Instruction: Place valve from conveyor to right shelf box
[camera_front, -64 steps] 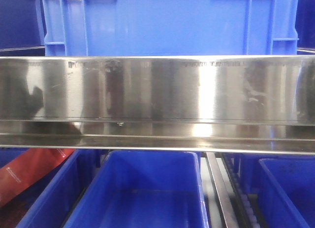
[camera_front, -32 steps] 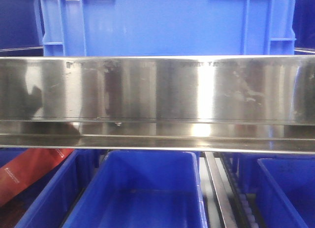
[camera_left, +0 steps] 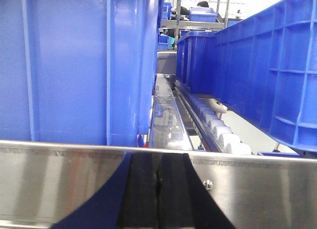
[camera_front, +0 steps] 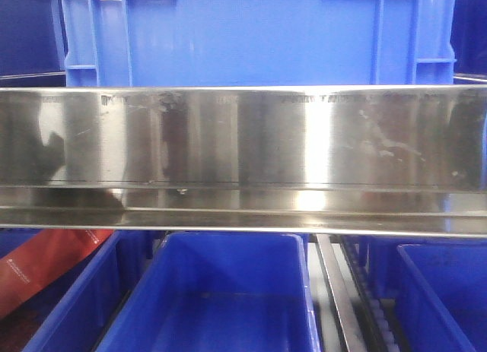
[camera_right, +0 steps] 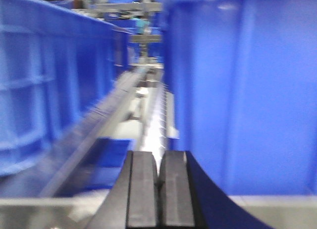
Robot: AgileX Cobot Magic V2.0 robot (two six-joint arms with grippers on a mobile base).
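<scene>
No valve and no conveyor show in any view. The front view faces a shelf: a large blue box (camera_front: 259, 33) stands above a steel rail (camera_front: 243, 147), and below it sit a middle blue box (camera_front: 221, 291) and a right blue box (camera_front: 449, 291). In the left wrist view, my left gripper (camera_left: 158, 157) is shut with nothing between its black pads, level with the steel rail (camera_left: 59, 179) and pointing down a gap between blue boxes (camera_left: 74, 66). My right gripper (camera_right: 158, 160) is likewise shut and empty in a blurred view, between a blue box (camera_right: 242, 90) on its right and another on its left.
A red object (camera_front: 46, 264) lies in the lower left box of the front view. White rollers (camera_left: 223, 135) run under the blue boxes (camera_left: 267, 66) on the right in the left wrist view. A metal track (camera_front: 338, 299) separates the lower boxes.
In the front view the upper blue box and the marks on the steel rail have drifted slightly left. Nothing was taken hold of or let go.
</scene>
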